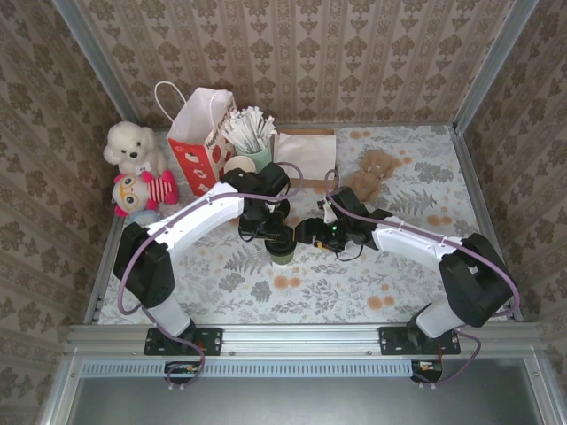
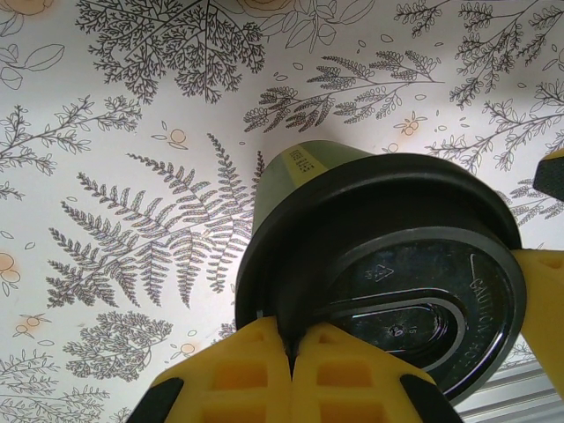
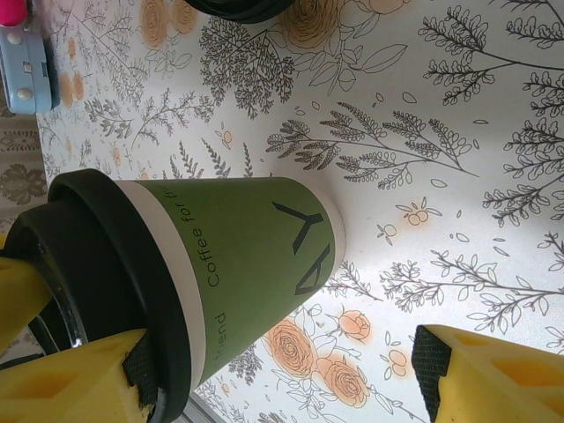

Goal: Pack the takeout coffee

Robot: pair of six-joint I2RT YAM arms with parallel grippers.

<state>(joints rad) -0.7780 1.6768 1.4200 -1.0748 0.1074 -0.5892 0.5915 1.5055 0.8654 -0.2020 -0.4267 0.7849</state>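
I saw the small green paper cup (image 1: 283, 257) standing upright mid-table on the fern-and-flower printed cloth (image 1: 372, 288), with its round black plastic lid (image 2: 397, 264) sitting on top. My left gripper (image 2: 291, 348) was clenched on the lid's rim, its yellow fingers pinched together. My right gripper (image 3: 280, 352) hung beside the cup, spread wide and grasping nothing, with one finger (image 3: 88, 379) close against the lid's edge.

Plush toys (image 1: 130, 144), a gift bag (image 1: 199, 142) and a stick holder (image 1: 255, 158) crowd the table's (image 1: 354, 288) far left corner. The lidded cup (image 1: 283, 257) stands mid-table, and the near edge is open.
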